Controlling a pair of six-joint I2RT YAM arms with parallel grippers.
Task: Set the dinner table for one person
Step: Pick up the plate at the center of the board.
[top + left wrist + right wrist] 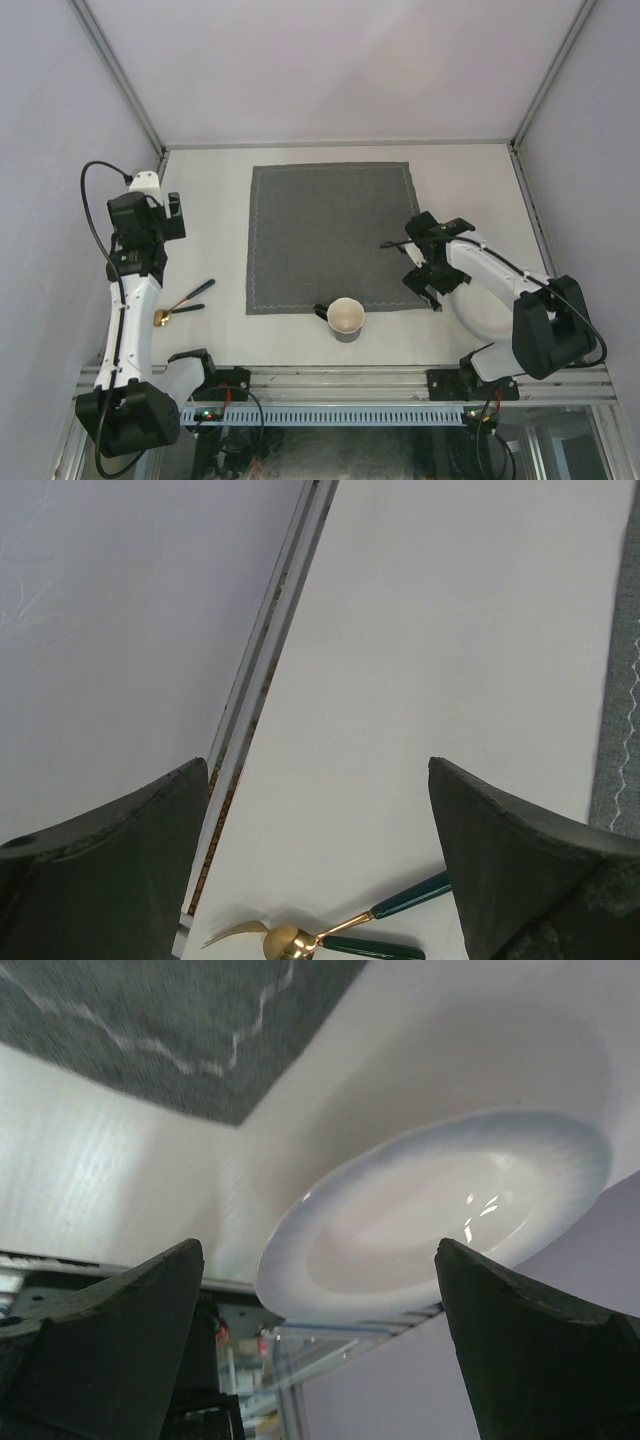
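**Left arm.** Rises from its base at the near-left corner and runs along the left side of the dinner table point(215, 200), with the wrist folded over. The left gripper point(150, 235) hangs above the bare strip between the aluminium side rail point(270, 650) and the grey mat point(330, 235). Its jaws are spread wide and hold nothing.

**Right arm.** Bends in from the near-right corner, with the forearm slanting towards the mat's right edge. The right gripper point(428, 258) is also spread wide and empty. In its wrist view it hovers over the plate.

**Dinner table.** Large off-white top that fills the enclosure floor and carries everything listed.

**Mat.** Square, grey and stitched, lying flat at the centre towards the far side.

**Cup point(346, 318).** Upright, dark outside and cream inside, with its handle to the left. It stands at the mat's near edge, between the two arms.

**Plate point(400, 1210).** White, on the bare table right of the mat's near-right corner. From above it is partly hidden under the right forearm.

**Spoon point(285, 942) and fork point(410, 895).** Gold heads and dark green handles, lying close together on the bare table to the near left of the mat.
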